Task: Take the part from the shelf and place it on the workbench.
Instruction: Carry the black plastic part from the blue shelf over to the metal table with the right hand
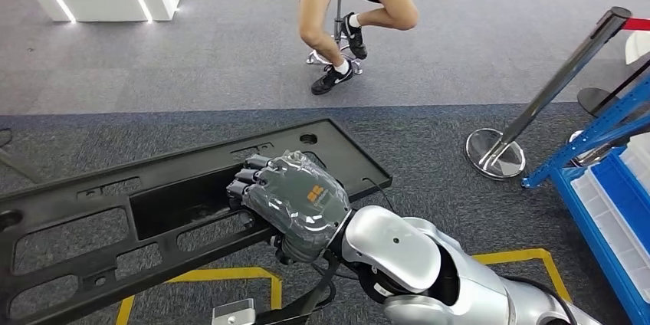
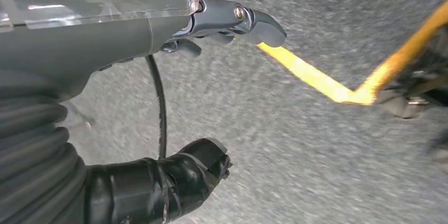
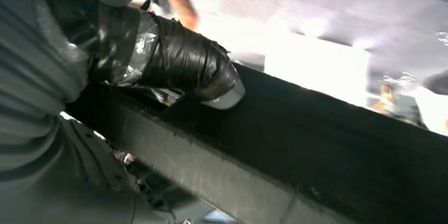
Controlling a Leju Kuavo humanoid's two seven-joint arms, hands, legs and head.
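Gripping the long black part (image 1: 153,218) through a cutout near its far end, the right hand (image 1: 287,202) holds it tilted above the grey carpet (image 1: 429,141). Fingers (image 1: 249,179) curl over the edge. The left hand (image 2: 158,76) hangs over the yellow floor line (image 2: 317,81), fingers apart, holding nothing.

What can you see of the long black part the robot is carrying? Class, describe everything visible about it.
The black part is a long, flat, plastic-looking panel with a matte finish, raised ribs, several rectangular cut-outs and small round holes. It is held off the grey carpet, tilted, running from the lower left up toward the middle of the head view. The right robot hand grips it through a central opening, fingers curled over the edge. In the right wrist view its dark edge crosses the picture under the thumb. Nothing else touches it.
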